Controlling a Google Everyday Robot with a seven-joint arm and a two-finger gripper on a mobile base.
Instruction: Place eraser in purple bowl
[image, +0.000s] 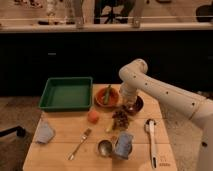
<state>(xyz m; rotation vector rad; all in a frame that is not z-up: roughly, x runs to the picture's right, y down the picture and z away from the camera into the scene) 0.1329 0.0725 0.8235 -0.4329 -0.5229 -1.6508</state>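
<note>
The purple bowl (138, 107) sits on the wooden table (60, 155), just right of the orange bowl (106, 98). It is dark and round, and the arm partly covers it. My gripper (131, 102) points down right over the purple bowl, at the end of the white arm (165, 95) that reaches in from the right. The eraser cannot be made out; the gripper hides whatever is at its tip.
A green tray (65, 94) is at the back left. The orange bowl holds a green item. An orange fruit (93, 116), a brown cluster (120, 119), a fork (80, 143), a metal cup (104, 148), a blue-grey packet (123, 145), a white utensil (151, 135) and a grey cloth (44, 133) lie around.
</note>
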